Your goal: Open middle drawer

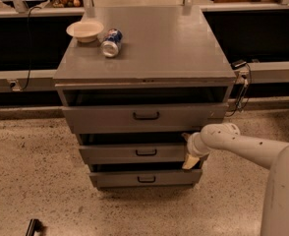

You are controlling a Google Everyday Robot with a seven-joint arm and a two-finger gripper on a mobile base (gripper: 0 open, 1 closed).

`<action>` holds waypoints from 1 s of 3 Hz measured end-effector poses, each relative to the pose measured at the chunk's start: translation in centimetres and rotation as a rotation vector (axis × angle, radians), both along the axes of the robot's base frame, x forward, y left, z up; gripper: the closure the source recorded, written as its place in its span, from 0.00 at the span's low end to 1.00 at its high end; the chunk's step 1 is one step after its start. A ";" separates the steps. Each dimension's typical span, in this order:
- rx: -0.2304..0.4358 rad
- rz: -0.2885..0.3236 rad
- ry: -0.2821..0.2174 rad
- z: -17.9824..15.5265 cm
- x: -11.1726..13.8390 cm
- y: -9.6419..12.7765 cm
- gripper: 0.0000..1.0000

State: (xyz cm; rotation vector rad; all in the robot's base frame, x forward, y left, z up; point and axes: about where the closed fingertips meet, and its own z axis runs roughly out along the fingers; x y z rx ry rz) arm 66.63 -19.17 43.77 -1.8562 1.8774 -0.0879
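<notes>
My gripper (189, 151) sits against the right end of the middle drawer (130, 153), at the corner where its grey front panel ends. The gripper is spread, but I cannot tell from here whether it has hold of the panel edge. My white arm (255, 146) reaches in from the right, low and nearly level.

The middle drawer's small black handle (146, 152) is to the left of my gripper, at the centre of the panel, and I am not touching it. A dark gap shows along the top of that panel.

Just above my gripper is the taller top drawer (100, 118) with its wider handle (146, 115), also with a dark opening above it. Just below and to the left is the bottom drawer (115, 179).

Up and well away to my left, on the flat top of the cabinet (164, 48), a pale bowl (85, 30) stands near the back left corner. A blue and white drink can (111, 42) lies on its side just beside it.

Up and to my right, a black cable (243, 90) hangs beside the cabinet. The speckled floor (31, 166) spreads out below me.
</notes>
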 end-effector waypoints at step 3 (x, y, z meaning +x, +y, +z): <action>-0.013 -0.017 0.079 -1.4 -2.3 -0.2 0.60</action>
